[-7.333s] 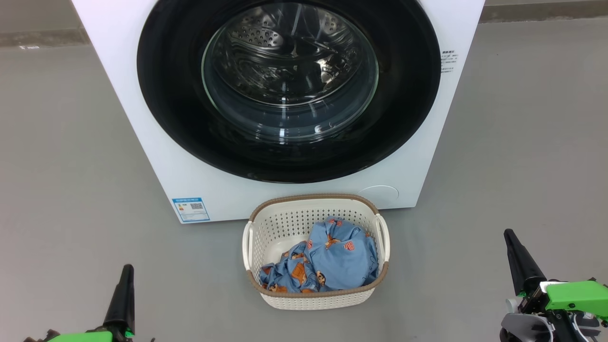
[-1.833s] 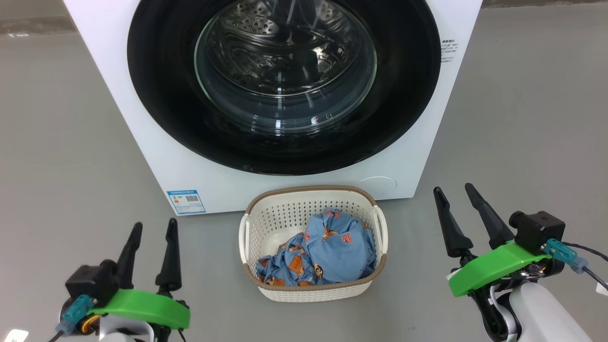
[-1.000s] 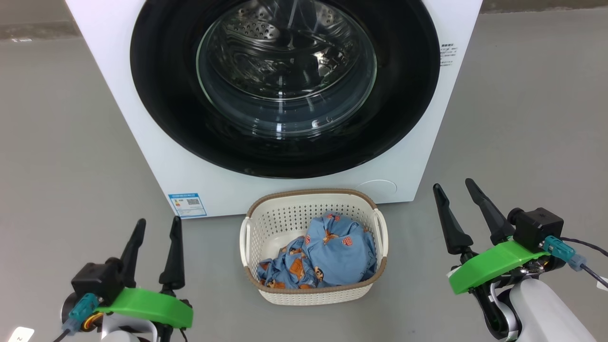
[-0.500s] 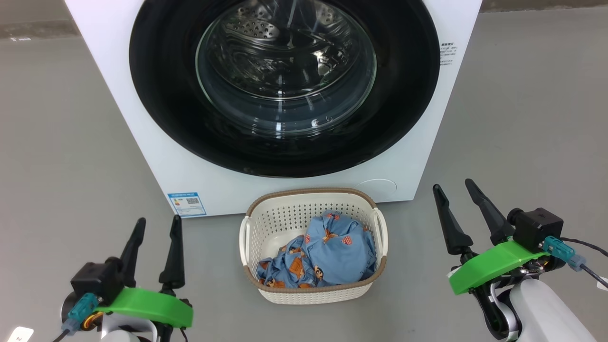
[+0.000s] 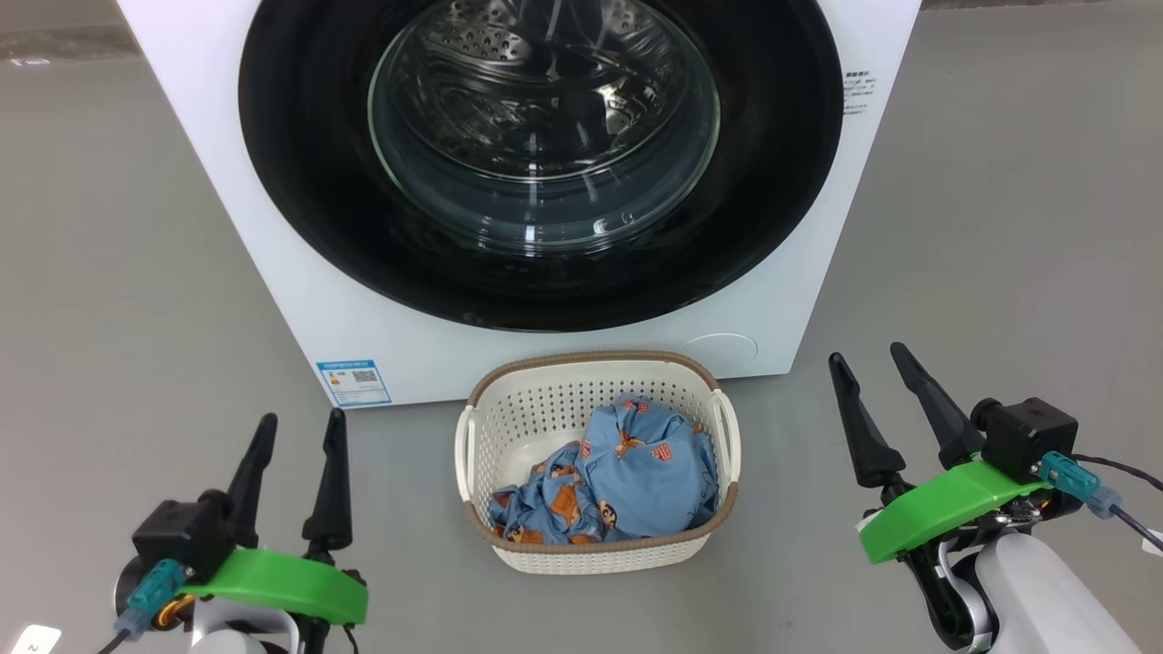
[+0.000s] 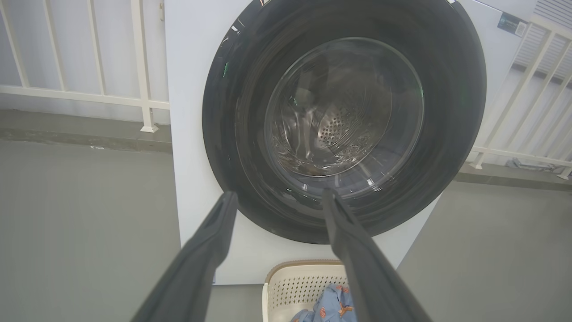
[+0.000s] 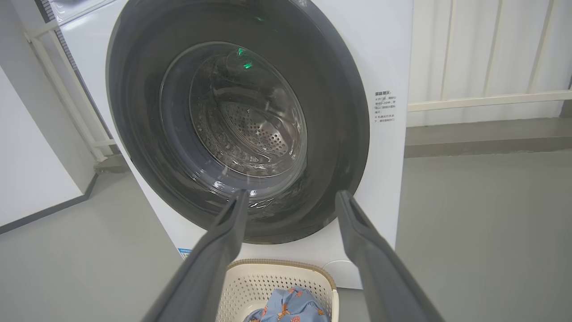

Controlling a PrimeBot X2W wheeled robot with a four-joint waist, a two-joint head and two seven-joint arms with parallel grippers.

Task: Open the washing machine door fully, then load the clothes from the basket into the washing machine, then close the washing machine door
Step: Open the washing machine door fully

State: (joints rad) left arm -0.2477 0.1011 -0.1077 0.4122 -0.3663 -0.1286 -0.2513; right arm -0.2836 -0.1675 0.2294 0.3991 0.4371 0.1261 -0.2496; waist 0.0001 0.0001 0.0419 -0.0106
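Note:
The white washing machine (image 5: 273, 236) stands ahead with its round black washing machine door (image 5: 300, 182) shut flat against the front, the steel drum visible through the glass. On the floor just before it sits the cream basket (image 5: 600, 554) holding the crumpled light-blue clothes (image 5: 636, 477). My left gripper (image 5: 302, 427) hovers open at the lower left, left of the basket. On the other side, the right gripper (image 5: 868, 359) is open too, right of the basket. Both wrist views look at the door (image 6: 223, 134) (image 7: 129, 116) between spread fingers (image 6: 214, 241) (image 7: 223, 237).
Grey floor (image 5: 999, 227) surrounds the machine on both sides. White railings (image 6: 89, 94) (image 7: 482, 103) run behind it. A white wall panel (image 7: 31, 170) stands to the machine's left in the right wrist view.
The head camera has shifted slightly, so the machine and basket sit a little higher in the picture. Both grippers stay open in about the same places.

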